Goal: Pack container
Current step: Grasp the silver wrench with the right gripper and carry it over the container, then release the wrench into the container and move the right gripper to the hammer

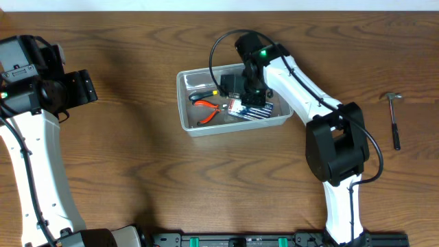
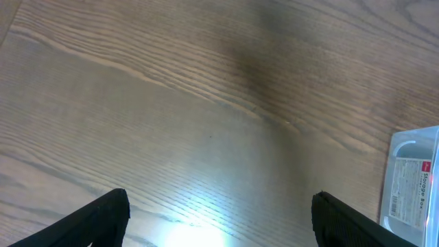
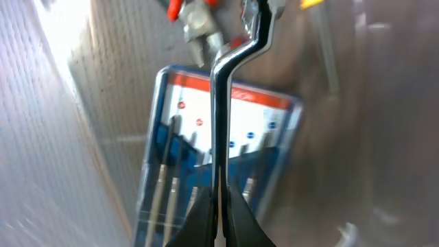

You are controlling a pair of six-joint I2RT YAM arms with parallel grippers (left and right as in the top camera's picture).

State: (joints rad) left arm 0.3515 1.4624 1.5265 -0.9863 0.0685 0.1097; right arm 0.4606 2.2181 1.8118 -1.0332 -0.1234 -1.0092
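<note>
The clear plastic container (image 1: 184, 103) stands on the table at the back centre. In it lie red-handled pliers (image 1: 208, 110) and a blue packet of screwdrivers (image 1: 252, 110). My right gripper (image 1: 247, 92) is inside the container above the packet. In the right wrist view it (image 3: 219, 206) is shut on a thin chrome metal tool (image 3: 221, 103) that hangs over the blue packet (image 3: 185, 165). My left gripper (image 1: 81, 86) is open and empty far to the left. In the left wrist view it (image 2: 219, 219) is over bare wood, with a container corner (image 2: 411, 185) at the right edge.
A hammer (image 1: 394, 116) with a black handle lies on the wooden table at the far right. The right arm's base (image 1: 301, 239) stands in front of the container on the right.
</note>
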